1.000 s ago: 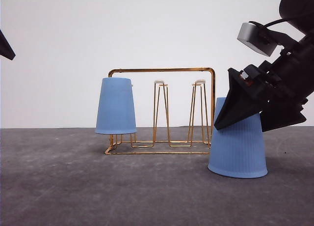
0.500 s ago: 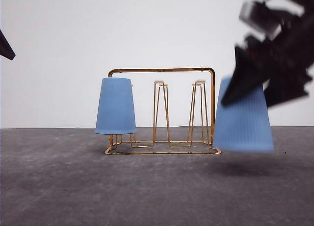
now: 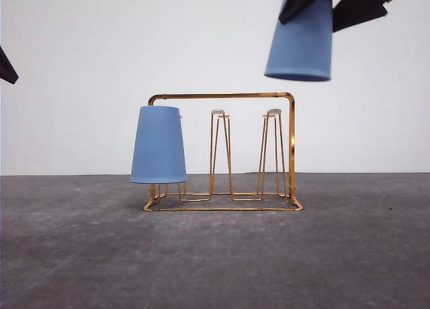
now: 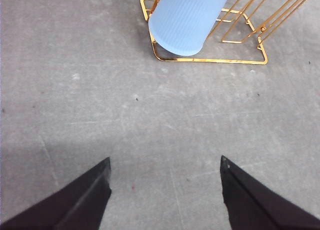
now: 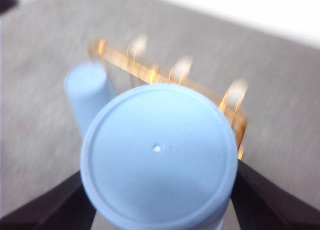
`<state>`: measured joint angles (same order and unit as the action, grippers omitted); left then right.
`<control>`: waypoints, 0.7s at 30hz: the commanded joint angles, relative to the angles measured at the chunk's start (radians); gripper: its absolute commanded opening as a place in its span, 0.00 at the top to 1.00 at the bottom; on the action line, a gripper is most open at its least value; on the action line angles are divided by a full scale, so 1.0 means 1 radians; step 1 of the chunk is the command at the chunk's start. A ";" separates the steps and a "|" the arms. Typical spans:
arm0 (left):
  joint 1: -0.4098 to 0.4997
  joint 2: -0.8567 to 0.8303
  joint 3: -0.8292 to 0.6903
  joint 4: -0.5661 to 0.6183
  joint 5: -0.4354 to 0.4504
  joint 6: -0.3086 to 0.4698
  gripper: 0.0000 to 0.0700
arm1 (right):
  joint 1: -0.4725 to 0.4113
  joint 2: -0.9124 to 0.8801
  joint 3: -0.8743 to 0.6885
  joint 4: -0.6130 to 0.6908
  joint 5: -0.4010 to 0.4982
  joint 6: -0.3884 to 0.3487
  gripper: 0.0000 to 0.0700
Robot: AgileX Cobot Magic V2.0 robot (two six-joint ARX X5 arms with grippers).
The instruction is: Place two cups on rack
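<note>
One light-blue cup (image 3: 158, 146) sits upside down on the left prong of the gold wire rack (image 3: 222, 95). In the left wrist view that cup (image 4: 187, 17) and the rack (image 4: 210, 60) lie well ahead of my left gripper (image 4: 165, 162), which is open over bare table. My right gripper (image 3: 329, 3) is shut on the second cup (image 3: 301, 43). It holds the cup mouth down, high above the rack's right end. In the right wrist view that cup's round base (image 5: 157, 155) sits between the fingers (image 5: 45, 205), with the blurred rack (image 5: 165, 70) beyond.
The rack's middle prong (image 3: 219, 151) and right prong (image 3: 271, 151) stand bare with white tips. The grey table (image 3: 215, 255) spreads around the rack, with a white wall behind. A dark part of the left arm (image 3: 5, 66) shows at the far left edge.
My right gripper has lifted the second cup from the table beside the rack's right end up and slightly left, to well above the rack's top bar. The left arm and the racked cup are unmoved.
</note>
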<state>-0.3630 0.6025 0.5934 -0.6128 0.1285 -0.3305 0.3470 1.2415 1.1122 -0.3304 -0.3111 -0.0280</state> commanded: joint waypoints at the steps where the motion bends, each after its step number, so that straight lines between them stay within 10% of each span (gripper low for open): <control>1: -0.004 0.004 0.005 0.008 -0.006 -0.002 0.44 | 0.006 0.034 0.014 0.048 0.005 -0.005 0.52; 16: -0.004 0.005 0.005 0.009 -0.055 -0.003 0.44 | 0.012 0.355 0.014 0.203 0.005 -0.006 0.51; 21: -0.004 0.005 0.005 0.026 -0.059 -0.003 0.44 | 0.012 0.420 0.014 0.196 0.025 -0.005 0.25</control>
<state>-0.3630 0.6025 0.5934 -0.5991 0.0738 -0.3305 0.3533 1.6491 1.1118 -0.1466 -0.2889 -0.0290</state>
